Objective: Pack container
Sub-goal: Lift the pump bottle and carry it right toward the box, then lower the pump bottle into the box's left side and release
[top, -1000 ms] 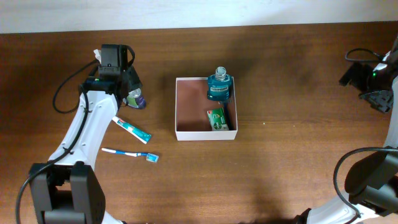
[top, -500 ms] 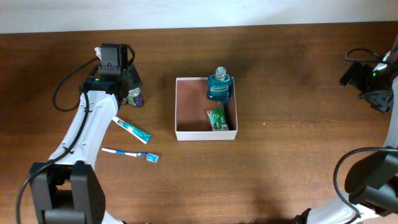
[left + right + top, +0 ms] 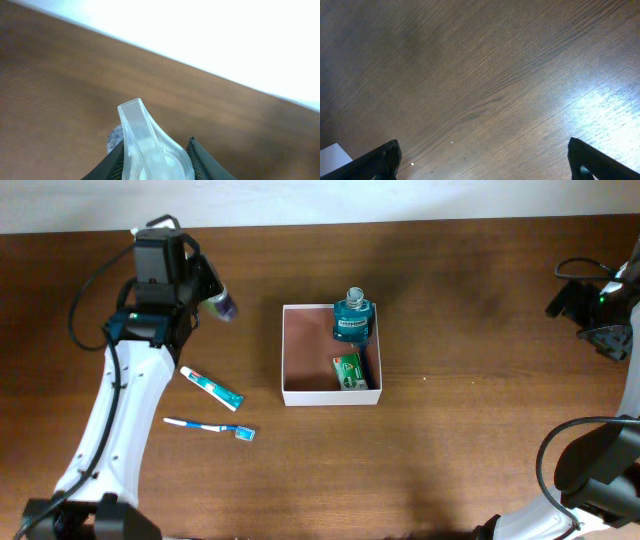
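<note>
- Two pincers are mine, and only the left pincer (image 3: 155, 162) is working: it is clenched on a clear-capped purple bottle (image 3: 141, 131), with the cap sticking out past my fingertips (image 3: 107, 166).
- The grip sits high on the body, so the bottle looks free to pivot. I should carry it slowly and without wrist flicks.
- In the wrist view the table is blurred and far below, so I judge the bottle to be lifted clear of the table.
- Reading the overhead view as a clock face, the container (image 3: 305, 350) lies at about 4 o'clock from this pincer, well apart.
- Inside it, a blue mouthwash bottle (image 3: 352, 318) stands upright in the 1 o'clock corner and a green box (image 3: 348, 370) lies at 5 o'clock. The whole 9 o'clock half is bare floor.
- My aim is that bare half. I should cross the near white wall high, come down well away from the mouthwash so I do not topple it, and let go only when the bottle is low.
- A toothpaste tube (image 3: 212, 387) lies at 6 o'clock from my pincer, with a toothbrush (image 3: 210, 425) beyond it. Both wait on the table, off my path.
- My right pincer (image 3: 482, 150) is parked far out at 3 o'clock, released wide and holding nothing.
</note>
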Motion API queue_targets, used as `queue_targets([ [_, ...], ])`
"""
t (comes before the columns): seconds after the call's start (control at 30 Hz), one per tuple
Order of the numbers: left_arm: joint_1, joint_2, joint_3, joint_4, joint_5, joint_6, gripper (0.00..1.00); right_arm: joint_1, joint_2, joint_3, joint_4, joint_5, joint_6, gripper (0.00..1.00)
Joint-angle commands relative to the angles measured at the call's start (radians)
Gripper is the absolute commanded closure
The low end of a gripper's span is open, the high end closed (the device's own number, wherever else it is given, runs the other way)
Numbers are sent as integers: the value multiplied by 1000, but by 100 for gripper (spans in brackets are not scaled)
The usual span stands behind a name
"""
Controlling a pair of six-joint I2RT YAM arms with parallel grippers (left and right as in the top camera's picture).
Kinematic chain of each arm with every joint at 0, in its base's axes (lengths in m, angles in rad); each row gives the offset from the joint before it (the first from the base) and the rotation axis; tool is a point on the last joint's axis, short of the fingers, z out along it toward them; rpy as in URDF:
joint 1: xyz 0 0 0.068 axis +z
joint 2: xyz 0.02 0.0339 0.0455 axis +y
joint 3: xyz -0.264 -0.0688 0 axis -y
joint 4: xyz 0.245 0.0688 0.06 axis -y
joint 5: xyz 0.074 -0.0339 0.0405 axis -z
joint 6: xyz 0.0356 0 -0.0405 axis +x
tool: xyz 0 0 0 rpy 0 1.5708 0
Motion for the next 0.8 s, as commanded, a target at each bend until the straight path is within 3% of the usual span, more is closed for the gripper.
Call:
queue_targets([
  [0.0, 2, -68, 44, 65, 174, 16, 71, -3, -21, 16, 0, 2, -3, 1],
  [0.17, -24, -71, 45, 105, 295, 16, 71, -3, -21, 16, 0, 2, -3, 1],
  [0.43, -152, -71, 44, 99, 295, 17, 71, -3, -21, 16, 0, 2, -3, 1],
  [0.6, -244, -70, 44, 95, 283, 125, 72, -3, -21, 16, 0, 2, -3, 1],
  [0.77, -289, -55, 44, 48, 206, 131, 73, -3, -21, 16, 0, 2, -3, 1],
])
